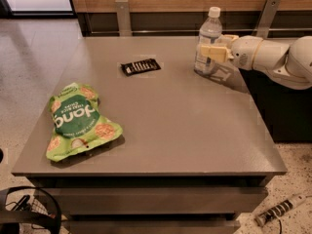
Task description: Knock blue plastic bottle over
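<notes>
Gripper (212,51): set against the right side of the blue plastic bottle (208,35), partly covering its label; it is half open; whether it is closing cannot be told. Arm level, entering from the right, cut off at the edge. Bottle upright, far right of table (170,130). Green snack bag (78,121) lies well apart.

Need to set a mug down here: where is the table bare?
Free: the middle and near right of the table, between the green snack bag and the right edge; also the far-left corner beside the black packet. Crowded: far-right corner, gripper at the blue plastic bottle.
</notes>
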Controlling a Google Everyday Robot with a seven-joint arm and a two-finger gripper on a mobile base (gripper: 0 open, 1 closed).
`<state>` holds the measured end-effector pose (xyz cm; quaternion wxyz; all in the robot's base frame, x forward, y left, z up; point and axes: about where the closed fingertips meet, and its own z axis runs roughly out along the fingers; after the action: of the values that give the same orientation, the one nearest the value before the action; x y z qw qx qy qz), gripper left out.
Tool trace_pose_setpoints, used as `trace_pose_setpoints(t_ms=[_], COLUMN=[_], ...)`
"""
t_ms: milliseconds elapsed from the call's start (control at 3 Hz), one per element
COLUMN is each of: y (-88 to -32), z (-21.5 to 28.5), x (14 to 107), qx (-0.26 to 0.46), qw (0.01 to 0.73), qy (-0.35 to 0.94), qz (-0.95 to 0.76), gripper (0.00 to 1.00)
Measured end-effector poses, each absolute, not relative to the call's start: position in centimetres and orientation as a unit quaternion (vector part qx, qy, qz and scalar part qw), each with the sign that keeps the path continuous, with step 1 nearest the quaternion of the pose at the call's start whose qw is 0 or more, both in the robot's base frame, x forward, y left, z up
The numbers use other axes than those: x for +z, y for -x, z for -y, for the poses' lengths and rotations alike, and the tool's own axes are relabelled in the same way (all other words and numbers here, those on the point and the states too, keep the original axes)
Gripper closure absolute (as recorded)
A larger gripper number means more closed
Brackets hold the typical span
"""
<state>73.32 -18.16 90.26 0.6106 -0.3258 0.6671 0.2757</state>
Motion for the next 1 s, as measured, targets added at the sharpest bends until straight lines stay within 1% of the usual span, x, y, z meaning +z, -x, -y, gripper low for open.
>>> trace_pose_setpoints(t_ms=[333,667,1000], y=[-73.38,-73.42,-73.36], z=[17.76,17.43,17.41], x=[90.23,90.20,90.37], qx=[0.278,0.280,0.277], qw=[0.610,0.609,0.608], qy=[0.327,0.329,0.330], qz=[-0.666,-0.666,-0.667], gripper=[0.80,1.00,1.00])
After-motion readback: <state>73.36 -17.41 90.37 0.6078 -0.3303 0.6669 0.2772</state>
